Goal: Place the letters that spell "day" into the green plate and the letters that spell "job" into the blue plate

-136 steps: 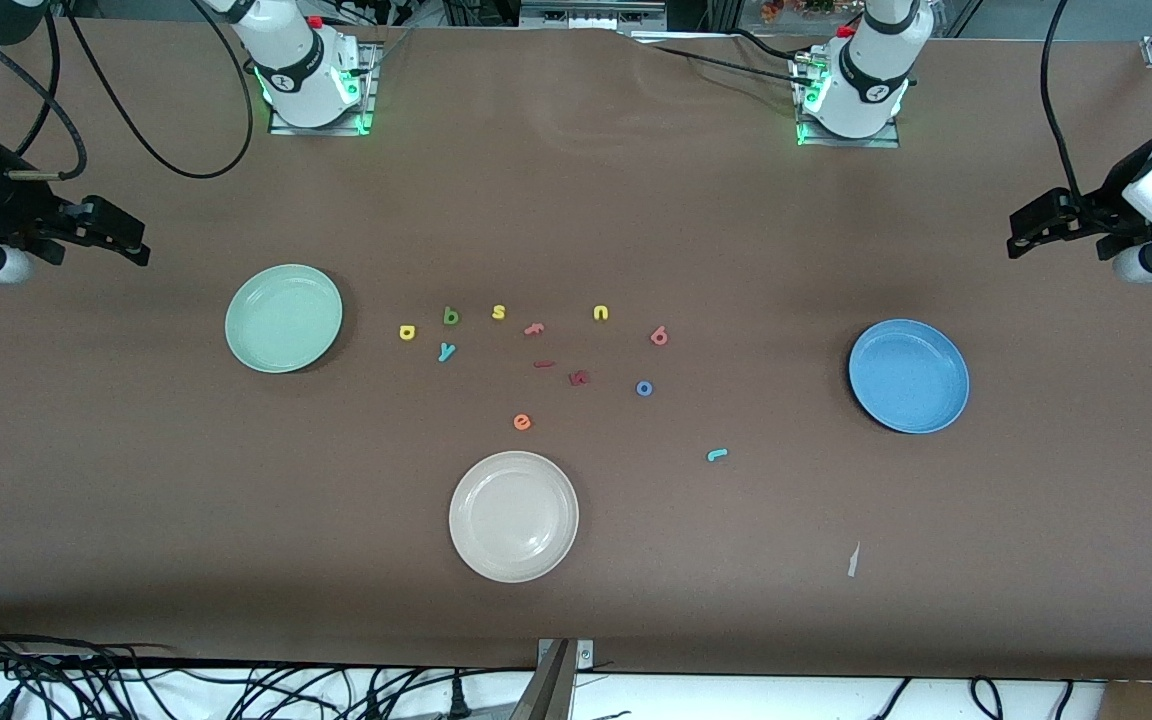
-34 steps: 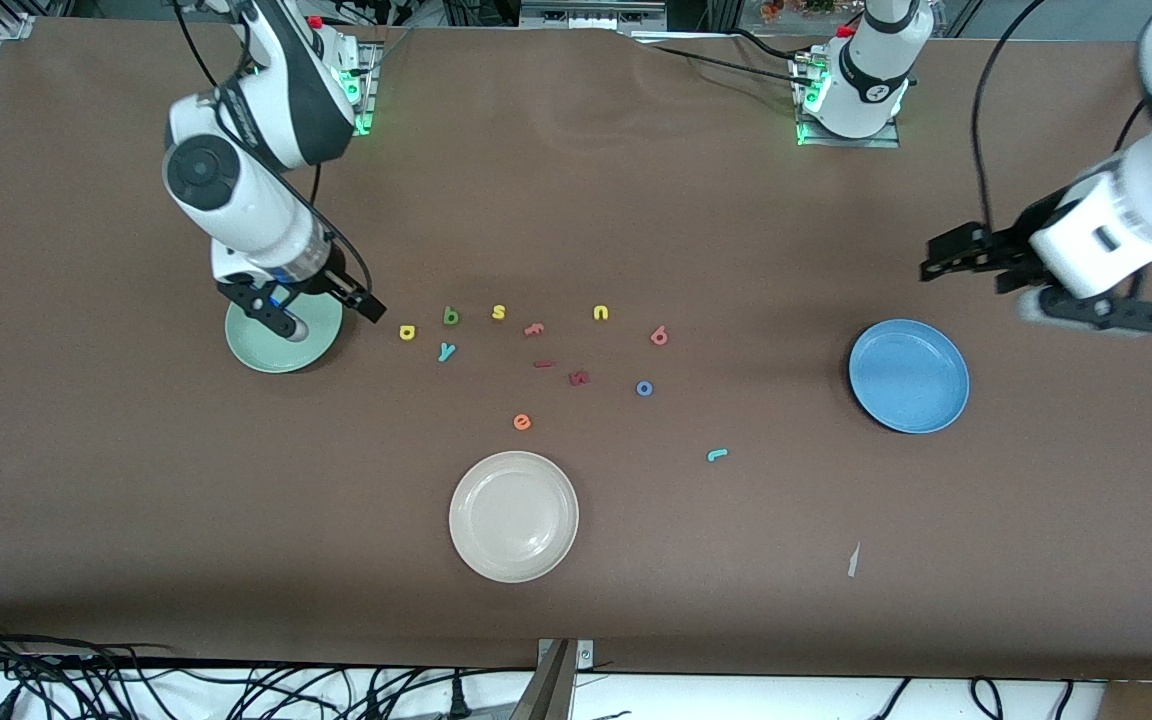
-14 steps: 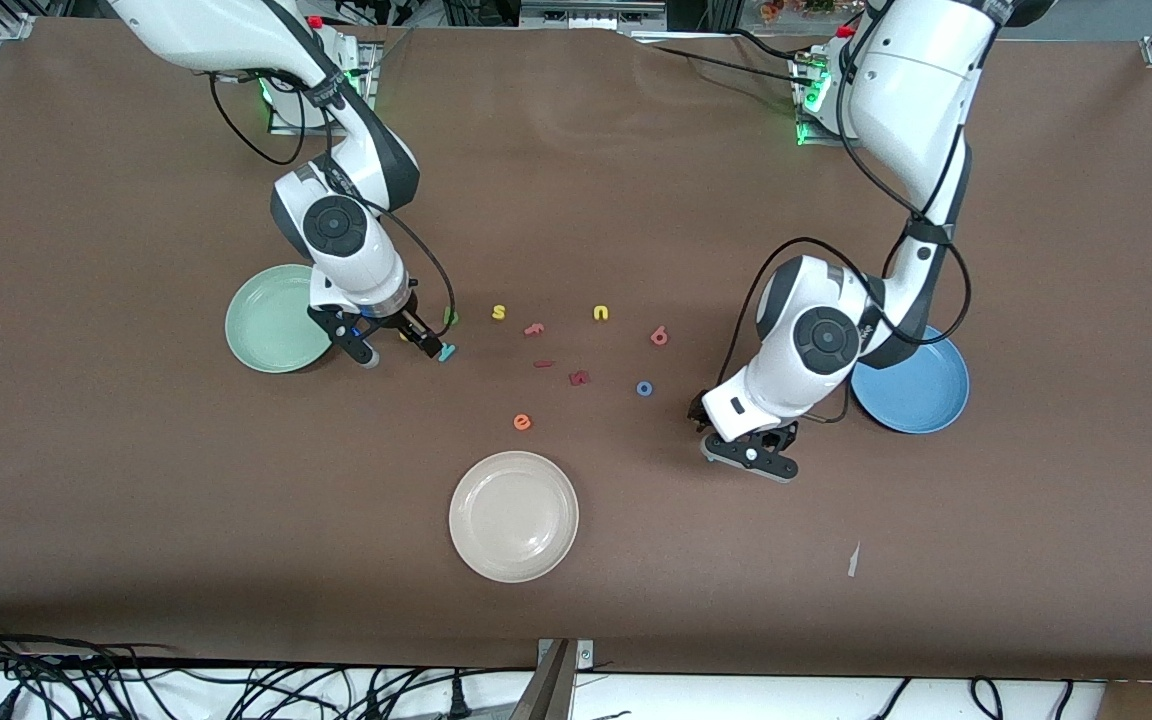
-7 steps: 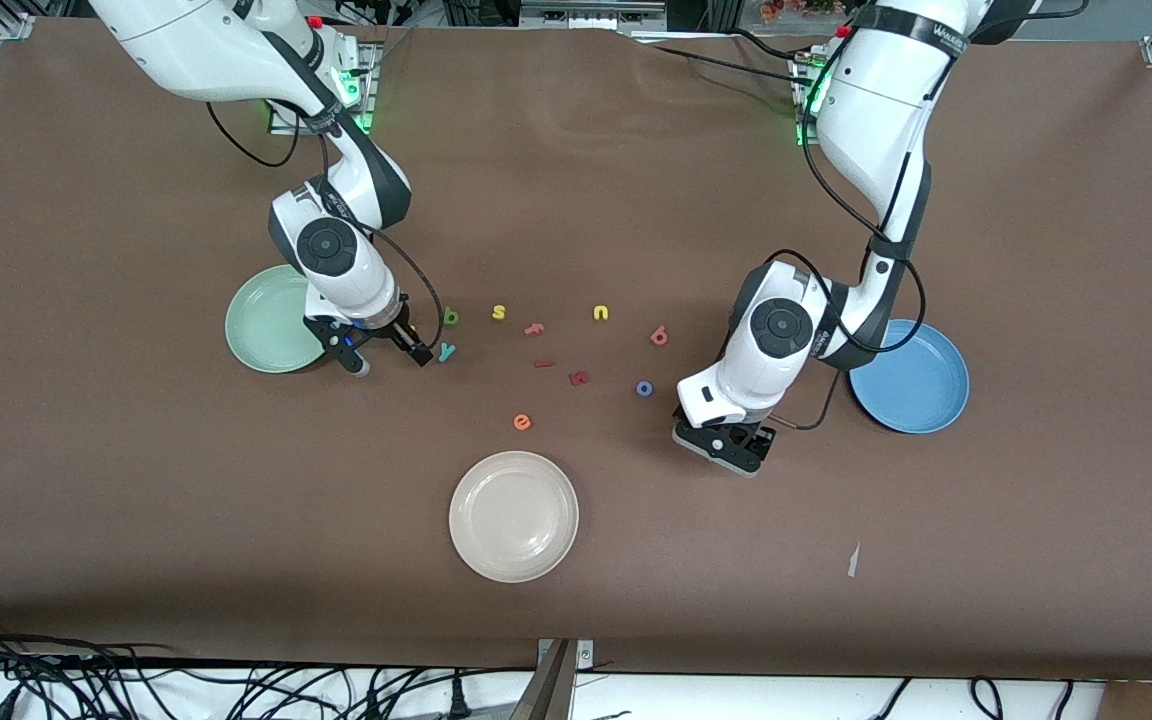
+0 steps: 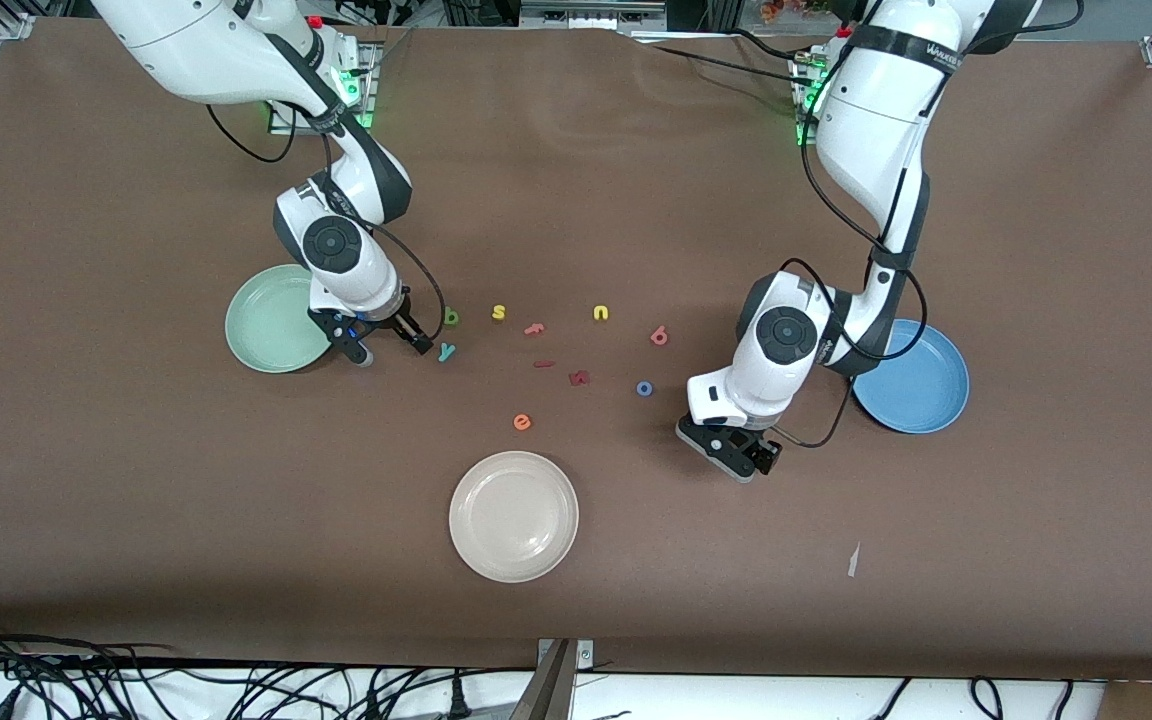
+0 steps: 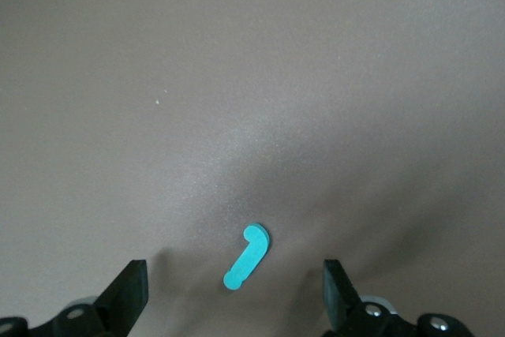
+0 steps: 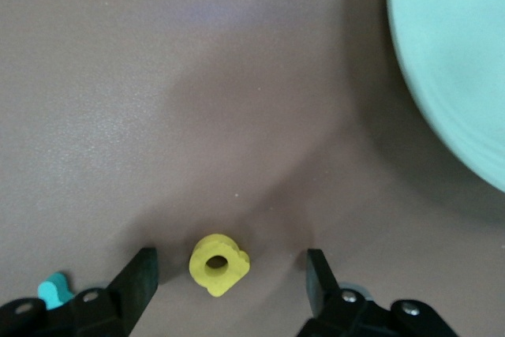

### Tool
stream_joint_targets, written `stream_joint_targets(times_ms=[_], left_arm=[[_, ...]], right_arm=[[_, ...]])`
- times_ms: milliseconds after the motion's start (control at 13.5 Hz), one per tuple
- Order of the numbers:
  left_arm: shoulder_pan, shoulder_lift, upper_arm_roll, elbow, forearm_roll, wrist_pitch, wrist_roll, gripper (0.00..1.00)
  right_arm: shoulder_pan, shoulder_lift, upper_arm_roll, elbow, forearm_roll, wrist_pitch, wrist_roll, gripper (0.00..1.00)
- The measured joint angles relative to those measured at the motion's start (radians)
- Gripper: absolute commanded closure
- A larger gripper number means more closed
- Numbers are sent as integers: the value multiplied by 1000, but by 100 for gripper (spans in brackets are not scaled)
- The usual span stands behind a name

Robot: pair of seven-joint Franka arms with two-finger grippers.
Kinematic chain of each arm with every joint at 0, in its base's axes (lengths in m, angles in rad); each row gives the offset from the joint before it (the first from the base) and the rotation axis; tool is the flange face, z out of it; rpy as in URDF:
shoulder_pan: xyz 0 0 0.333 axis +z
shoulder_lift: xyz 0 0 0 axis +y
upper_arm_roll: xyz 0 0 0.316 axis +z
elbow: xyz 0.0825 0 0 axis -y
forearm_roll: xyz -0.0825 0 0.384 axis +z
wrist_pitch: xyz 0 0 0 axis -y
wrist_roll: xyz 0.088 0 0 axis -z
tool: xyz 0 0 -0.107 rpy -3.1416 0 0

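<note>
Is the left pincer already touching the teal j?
Apart. In the left wrist view the j lies flat on the table between the open left pincer fingers, with bare table showing on both sides of it.

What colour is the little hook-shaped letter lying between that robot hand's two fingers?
Teal. The hook-shaped letter shows best in the left wrist view, flat on the brown table.

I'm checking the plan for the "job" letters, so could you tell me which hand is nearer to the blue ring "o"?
Left. The left hand is low beside the blue ring "o", straddling the teal "j". The right hand is at the right arm's end, around the yellow "a" by the green plate.
</note>
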Motion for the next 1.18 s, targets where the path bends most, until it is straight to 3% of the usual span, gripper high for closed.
stream_joint_targets(times_ms=[148,296,666,740,962,1036,1184], left_arm=[[-2,4,0,0,0,0,4,8],[-2,4,0,0,0,1,5,12],[-8,3,0,2,0,1,6,44],[-11,3,1,2,0,1,6,54],[-12,3,1,3,0,1,6,67],[-12,3,1,3,0,1,6,78],[-11,2,7,5,0,3,6,98]], right_arm=[[0,-3,1,0,0,4,0,91],[0,-10,1,1,-1,4,-1,94],[-2,-48,-37,26,-7,-73,-81,94],[-3,-63,-54,42,-7,-122,-126,94],[-8,-119,-128,61,-6,-215,-310,93],[-9,-133,-163,53,-6,-224,-375,86],[-13,-145,-225,22,-6,-225,-463,0]])
